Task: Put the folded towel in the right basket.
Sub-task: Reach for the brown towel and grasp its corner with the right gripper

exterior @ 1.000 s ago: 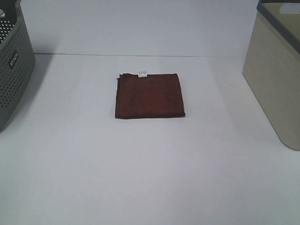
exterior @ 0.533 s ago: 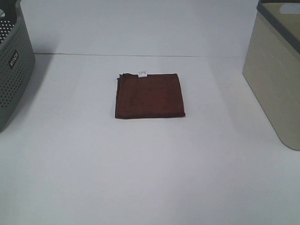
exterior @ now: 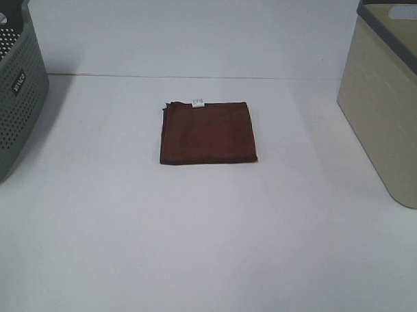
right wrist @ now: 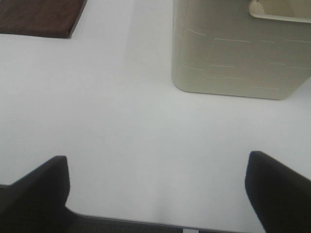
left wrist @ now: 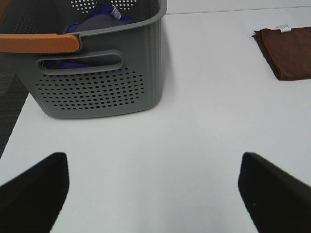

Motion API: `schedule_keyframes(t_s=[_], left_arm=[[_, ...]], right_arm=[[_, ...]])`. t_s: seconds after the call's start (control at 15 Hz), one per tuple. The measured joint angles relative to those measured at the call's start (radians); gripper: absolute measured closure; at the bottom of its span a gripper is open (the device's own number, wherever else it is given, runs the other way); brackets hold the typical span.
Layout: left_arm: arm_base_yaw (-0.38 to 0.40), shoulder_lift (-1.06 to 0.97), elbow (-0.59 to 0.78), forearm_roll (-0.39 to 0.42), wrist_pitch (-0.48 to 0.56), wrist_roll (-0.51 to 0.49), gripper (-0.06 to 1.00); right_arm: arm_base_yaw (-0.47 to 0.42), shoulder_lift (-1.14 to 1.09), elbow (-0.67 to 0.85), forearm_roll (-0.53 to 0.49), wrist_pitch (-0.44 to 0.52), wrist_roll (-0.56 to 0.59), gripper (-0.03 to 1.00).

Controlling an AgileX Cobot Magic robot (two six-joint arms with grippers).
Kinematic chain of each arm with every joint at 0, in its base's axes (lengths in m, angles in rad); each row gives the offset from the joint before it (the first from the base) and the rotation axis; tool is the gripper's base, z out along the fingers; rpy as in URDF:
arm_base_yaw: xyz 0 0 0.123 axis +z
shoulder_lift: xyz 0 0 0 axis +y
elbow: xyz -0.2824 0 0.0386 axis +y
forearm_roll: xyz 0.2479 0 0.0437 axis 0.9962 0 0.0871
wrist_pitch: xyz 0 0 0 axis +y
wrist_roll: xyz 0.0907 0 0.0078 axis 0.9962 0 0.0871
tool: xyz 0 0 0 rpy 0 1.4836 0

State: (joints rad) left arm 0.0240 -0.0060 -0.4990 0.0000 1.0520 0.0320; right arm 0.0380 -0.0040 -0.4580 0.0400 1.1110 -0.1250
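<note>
The folded towel (exterior: 208,132), a dark reddish-brown square with a small white tag at its far edge, lies flat in the middle of the white table. It also shows in the left wrist view (left wrist: 288,51) and the right wrist view (right wrist: 41,17). The right basket (exterior: 392,94), beige with a dark grey rim, stands at the table's right edge; its wall shows in the right wrist view (right wrist: 240,53). My left gripper (left wrist: 153,194) is open and empty over bare table, far from the towel. My right gripper (right wrist: 158,194) is open and empty near the table's front edge. Neither gripper shows in the high view.
A grey-green perforated basket (exterior: 12,94) stands at the table's left edge. In the left wrist view it (left wrist: 97,73) holds blue and grey cloth and has an orange handle. The table's front edge (right wrist: 121,221) shows in the right wrist view.
</note>
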Motion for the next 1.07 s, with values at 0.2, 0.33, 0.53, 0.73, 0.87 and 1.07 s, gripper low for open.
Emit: schedule_keyframes(t_s=[0.2, 0.33, 0.53, 0.73, 0.87, 1.07], left_arm=[[0.0, 0.0, 0.0, 0.0, 0.0, 0.0, 0.06], [0.0, 0.0, 0.0, 0.0, 0.0, 0.0, 0.06], [0.0, 0.0, 0.0, 0.0, 0.0, 0.0, 0.06], [0.0, 0.0, 0.0, 0.0, 0.0, 0.0, 0.06], [0.0, 0.0, 0.0, 0.0, 0.0, 0.0, 0.06], [0.0, 0.0, 0.0, 0.0, 0.0, 0.0, 0.06]], right_arm=[[0.0, 0.0, 0.0, 0.0, 0.0, 0.0, 0.03], [0.0, 0.0, 0.0, 0.0, 0.0, 0.0, 0.03], [0.0, 0.0, 0.0, 0.0, 0.0, 0.0, 0.03], [0.0, 0.0, 0.0, 0.0, 0.0, 0.0, 0.03], [0.0, 0.0, 0.0, 0.0, 0.0, 0.0, 0.03], [0.0, 0.0, 0.0, 0.0, 0.0, 0.0, 0.03]])
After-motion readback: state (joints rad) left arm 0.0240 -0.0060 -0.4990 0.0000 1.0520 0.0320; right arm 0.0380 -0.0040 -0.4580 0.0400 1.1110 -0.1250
